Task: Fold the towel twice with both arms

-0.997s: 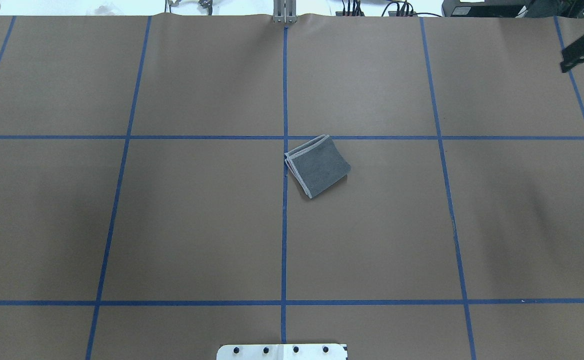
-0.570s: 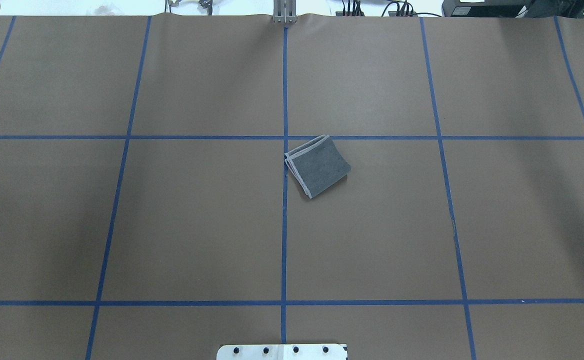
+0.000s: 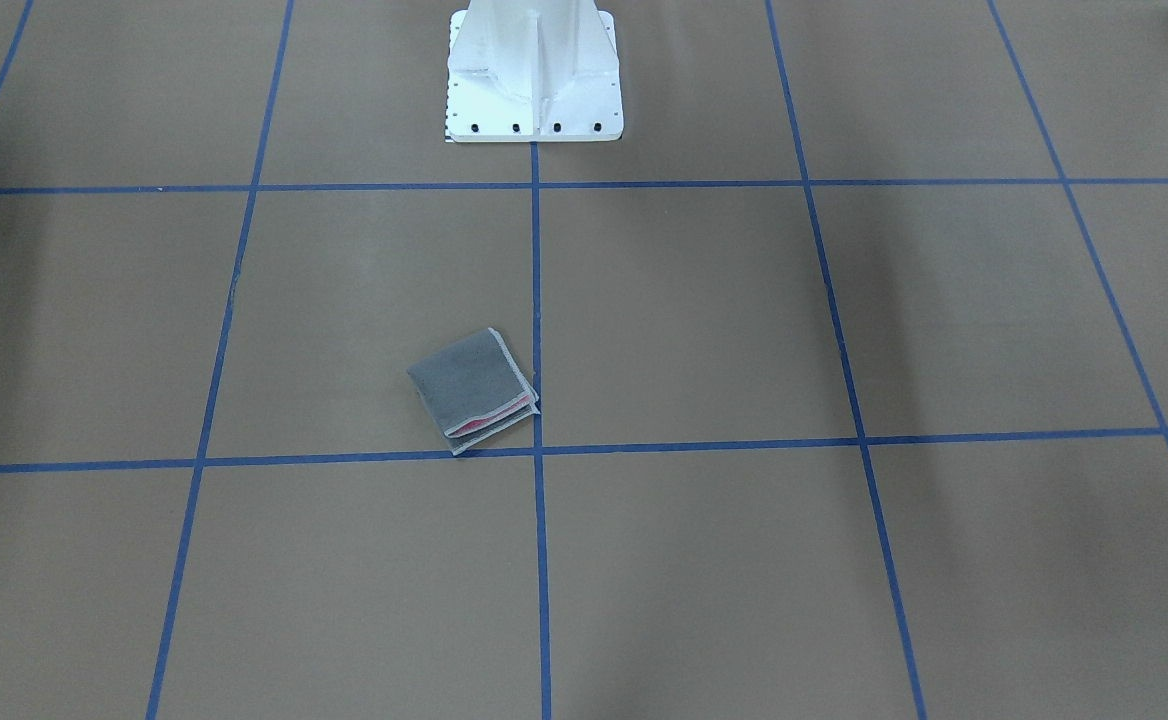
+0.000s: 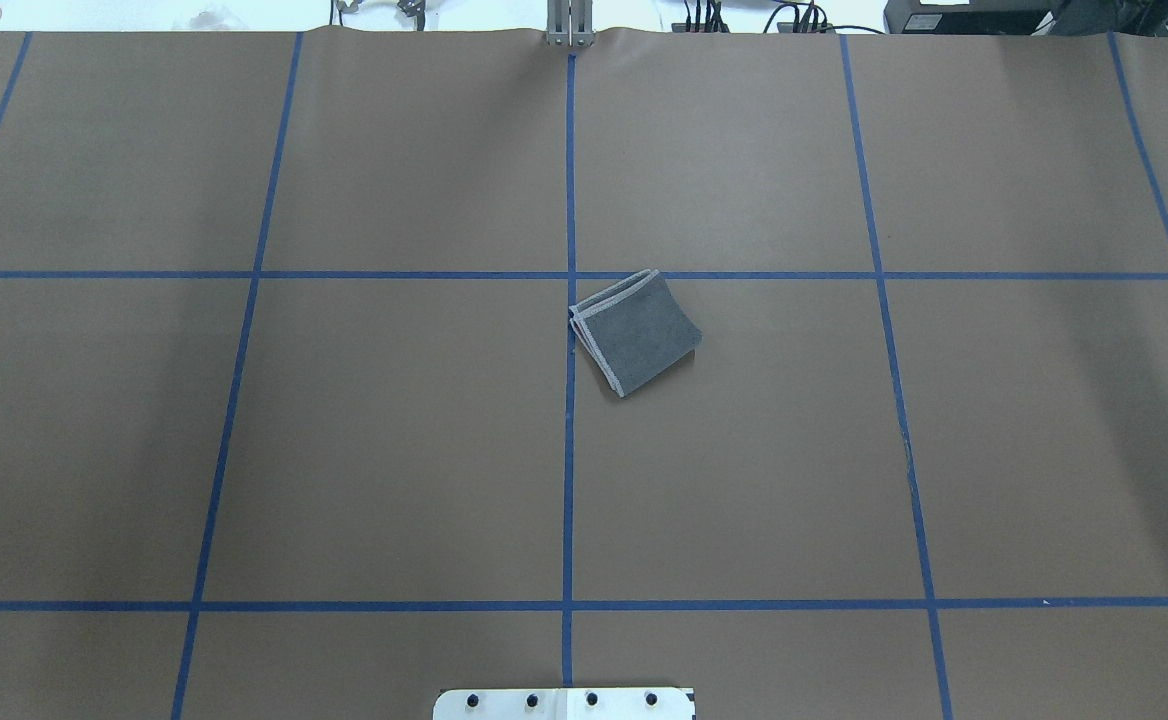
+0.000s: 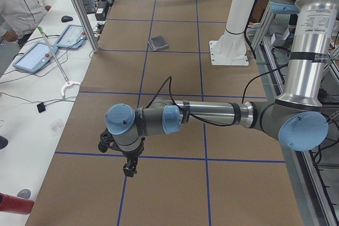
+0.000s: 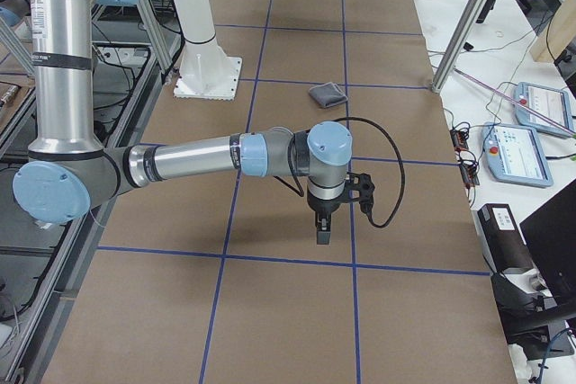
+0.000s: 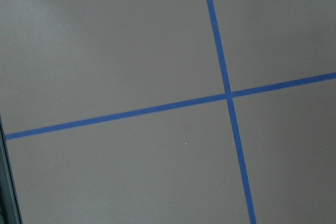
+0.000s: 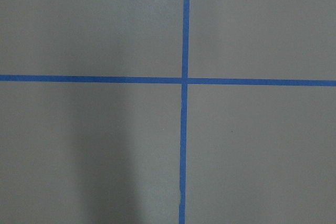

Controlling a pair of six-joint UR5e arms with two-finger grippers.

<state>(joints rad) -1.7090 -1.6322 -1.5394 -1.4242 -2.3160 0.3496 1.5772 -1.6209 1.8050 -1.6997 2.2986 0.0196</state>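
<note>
The towel [image 4: 636, 332] lies folded into a small square near the table's middle, grey face up with a light hem. The front-facing view [image 3: 472, 392] shows a pink strip between its layers. It also shows far off in the exterior left view [image 5: 158, 42] and the exterior right view [image 6: 328, 93]. No gripper touches it. The left gripper [image 5: 128, 168] hangs over the table's left end, far from the towel. The right gripper [image 6: 322, 231] hangs over the right end. Both show only in the side views, so I cannot tell whether they are open or shut. Both wrist views show only brown table and blue tape.
Blue tape lines [image 4: 570, 450] grid the brown table. The white pedestal base [image 3: 534, 90] stands at the robot's side of the table. An operator [image 5: 21, 3] and control tablets [image 5: 34, 56] are beside the far edge.
The right gripper, at the overhead view's right edge one second ago, has left that view. The towel has not moved.
</note>
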